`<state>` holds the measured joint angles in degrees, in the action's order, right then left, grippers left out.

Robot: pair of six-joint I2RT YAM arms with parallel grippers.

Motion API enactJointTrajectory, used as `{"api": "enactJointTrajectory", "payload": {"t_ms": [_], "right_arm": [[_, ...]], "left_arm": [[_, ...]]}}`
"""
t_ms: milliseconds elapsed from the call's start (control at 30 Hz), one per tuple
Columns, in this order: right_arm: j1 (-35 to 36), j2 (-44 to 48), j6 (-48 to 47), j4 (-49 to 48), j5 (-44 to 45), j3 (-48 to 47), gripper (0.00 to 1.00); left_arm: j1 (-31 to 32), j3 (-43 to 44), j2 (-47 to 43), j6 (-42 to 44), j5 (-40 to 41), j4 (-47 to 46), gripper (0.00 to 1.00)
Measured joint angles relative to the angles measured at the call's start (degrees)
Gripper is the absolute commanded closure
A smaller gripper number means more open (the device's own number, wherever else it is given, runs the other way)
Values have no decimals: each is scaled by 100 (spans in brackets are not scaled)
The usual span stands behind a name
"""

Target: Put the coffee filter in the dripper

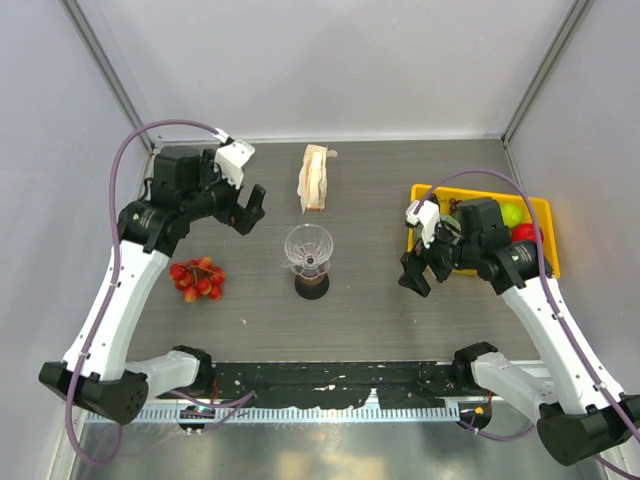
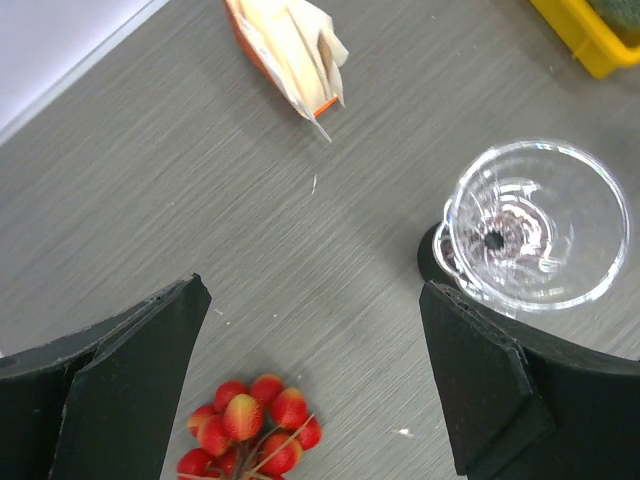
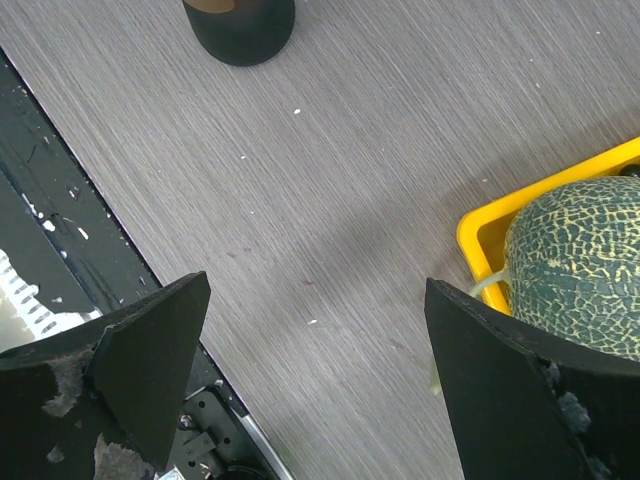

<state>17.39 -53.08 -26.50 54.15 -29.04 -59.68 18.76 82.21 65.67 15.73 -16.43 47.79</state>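
Coffee filter (image 2: 328,45) seems to poke from packet (image 2: 272,42). Left gripper (image 2: 311,292) is spread wide, empty: pinch one sheet only, centre over dripper (image 2: 535,225).

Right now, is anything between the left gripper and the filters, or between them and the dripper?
Nothing visible: only bare table lies between the left gripper, the filter packet and the dripper.
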Motion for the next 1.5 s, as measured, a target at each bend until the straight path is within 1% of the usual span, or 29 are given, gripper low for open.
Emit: {"api": "enactJointTrajectory", "payload": {"t_ms": [67, 200, 367, 467, 600, 700, 800, 867, 933, 967, 1067, 1167, 1233, 1300, 1333, 1400, 1500], "right_arm": [[0, -55, -4, 85, 42, -105, 4], [-20, -225, -7, 254, 203, -699, 5], [-28, -356, 90, 332, 422, -1475, 5], [-28, -522, 149, 306, 575, -1808, 4], [-61, -894, 334, -11, 887, -1858, 5], [-76, -1281, 415, -402, 1172, -1818, 4], [-131, -1676, 411, -533, 1362, -1947, 5], [-188, -2050, 417, -476, 1384, -2238, 5], [-254, -2424, 439, -509, 1416, -2533, 5], [-267, -2535, 446, -540, 1425, -2597, 5], [-306, -2618, 463, -507, 1449, -2625, 5], [-310, -2575, 459, -514, 1451, -2618, 5], [-310, -2529, 461, -540, 1449, -2564, 5], [-310, -2524, 470, -544, 1449, -2549, 4], [-310, -2531, 490, -557, 1453, -2549, 5], [-310, -2551, 551, -568, 1462, -2549, 5], [-310, -2640, 564, -511, 1473, -2608, 5]], "left_arm": [[-83, 122, 240, -256, 68, -55, 1], [-315, 645, 861, -448, -42, 138, 0], [-787, 636, 848, -481, -208, 354, 1], [-927, 481, 623, -490, -210, 297, 1], [-940, -59, 275, -527, -323, -17, 1], [-940, -243, 356, -446, -551, -282, 3], [-940, -562, 367, -286, -809, -802, 6], [-940, -715, 409, -210, -964, -1054, 9], [-940, -643, 632, -170, -1147, -1150, 14], [-940, -522, 822, -175, -1211, -1185, 19], [-940, -35, 1528, -199, -1386, -1331, 33], [-940, 238, 2074, -236, -1561, -1486, 42], [-940, 393, 2387, -291, -1646, -1515, 46], [-940, 498, 2664, -315, -1735, -1563, 47], [-940, 498, 2745, -332, -1751, -1600, 48], [-940, 498, 2924, -426, -1790, -1659, 52], [-940, 501, 3252, -654, -1969, -1834, 55]]}}
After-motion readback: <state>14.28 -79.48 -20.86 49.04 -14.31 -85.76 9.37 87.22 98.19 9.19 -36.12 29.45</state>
